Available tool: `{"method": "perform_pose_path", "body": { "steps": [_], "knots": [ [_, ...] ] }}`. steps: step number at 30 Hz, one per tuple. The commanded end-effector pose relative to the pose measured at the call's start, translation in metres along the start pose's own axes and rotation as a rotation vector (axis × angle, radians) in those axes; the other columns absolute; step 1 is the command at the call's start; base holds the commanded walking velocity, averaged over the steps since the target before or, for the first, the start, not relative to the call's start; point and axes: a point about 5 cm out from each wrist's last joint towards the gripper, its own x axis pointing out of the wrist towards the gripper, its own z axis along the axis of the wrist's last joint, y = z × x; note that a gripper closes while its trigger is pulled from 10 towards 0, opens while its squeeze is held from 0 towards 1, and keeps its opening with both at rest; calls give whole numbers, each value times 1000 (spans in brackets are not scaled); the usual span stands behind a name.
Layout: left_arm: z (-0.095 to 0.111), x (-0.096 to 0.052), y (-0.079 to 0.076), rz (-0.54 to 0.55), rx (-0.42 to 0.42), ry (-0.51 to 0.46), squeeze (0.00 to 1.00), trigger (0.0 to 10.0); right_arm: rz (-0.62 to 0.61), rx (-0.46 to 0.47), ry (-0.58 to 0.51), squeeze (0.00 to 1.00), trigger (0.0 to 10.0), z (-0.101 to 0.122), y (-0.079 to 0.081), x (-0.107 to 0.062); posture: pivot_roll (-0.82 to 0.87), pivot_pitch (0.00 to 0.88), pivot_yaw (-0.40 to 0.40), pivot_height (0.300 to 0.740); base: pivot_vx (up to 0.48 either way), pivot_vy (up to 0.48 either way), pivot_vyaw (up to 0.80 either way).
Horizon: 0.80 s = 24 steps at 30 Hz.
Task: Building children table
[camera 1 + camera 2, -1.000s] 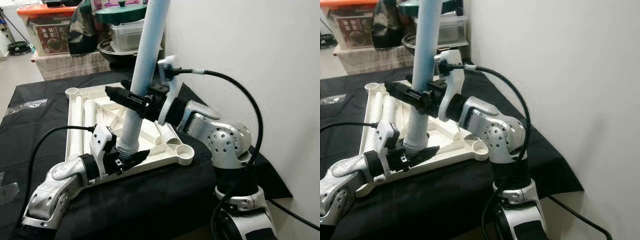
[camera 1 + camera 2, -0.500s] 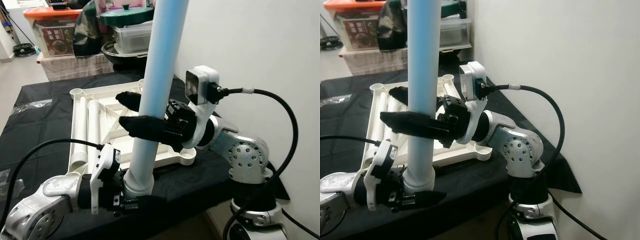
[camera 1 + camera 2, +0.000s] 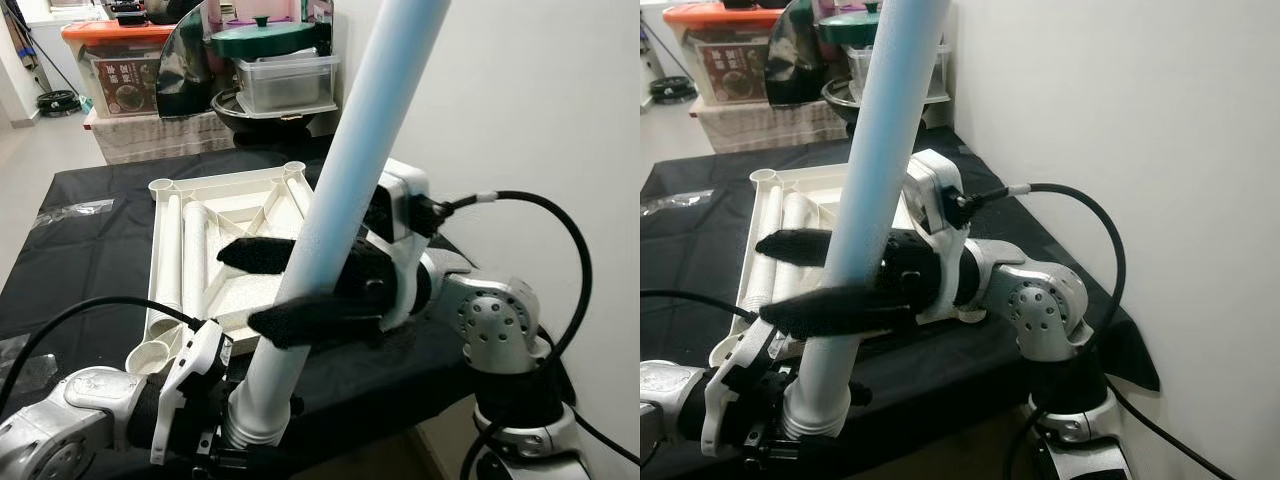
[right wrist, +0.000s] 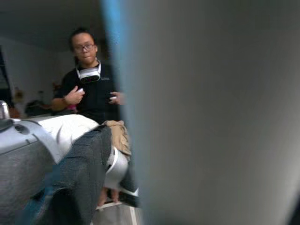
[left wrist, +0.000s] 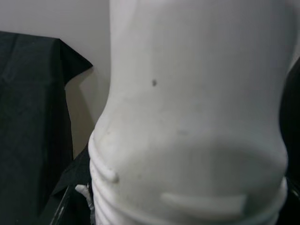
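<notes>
A long pale blue table leg leans up and to the right, lifted off the table near its front edge. My right gripper is shut on its middle, one black finger on each side. Lower down, my left gripper is shut on the leg's white ribbed end, which looms close in the left wrist view. The white table top lies upside down on the black cloth. Other white legs lie in it along its left side.
A white wall stands close on the right. Behind the table are storage boxes, a green-lidded pot and clear tubs. A plastic wrapper lies on the cloth at left. A person faces me in the right wrist view.
Both arms have drawn the leg toward me and past the front edge. It now leans more to the right. The view has shifted too.
</notes>
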Motion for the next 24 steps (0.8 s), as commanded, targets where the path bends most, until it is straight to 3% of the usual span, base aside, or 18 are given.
{"method": "perform_pose_path", "body": {
  "steps": [1,2,13,16,17,18,20,24],
  "knots": [
    [-2,-2,3,11,-13,28,0,10000,54,-8,7,0,4314,1,7,5,14,0,-22,740,0,0,0],
    [-2,-2,3,11,-10,28,0,10000,58,-3,-1,0,0,1,8,6,10,0,-20,740,0,0,0],
    [-4,4,6,-9,17,35,0,10000,60,18,-46,0,0,-4,10,5,2,0,-10,740,0,0,0],
    [-1,5,13,60,118,7,0,10000,38,14,-59,0,0,-5,9,5,2,0,-10,740,0,0,0],
    [-1,5,13,60,118,7,0,10000,38,14,-59,0,0,-5,9,5,2,0,-10,740,0,0,0],
    [-2,6,20,117,134,-4,1000,10000,23,12,-65,0,0,-4,7,4,4,0,-11,740,0,0,0],
    [-2,4,29,182,147,-25,1000,10000,-1,9,-72,0,0,-4,5,3,4,0,-12,740,0,0,0],
    [2,-4,26,167,134,-41,1000,10000,-33,8,-73,0,0,-5,2,-2,4,0,-13,740,0,0,0]
  ]
}}
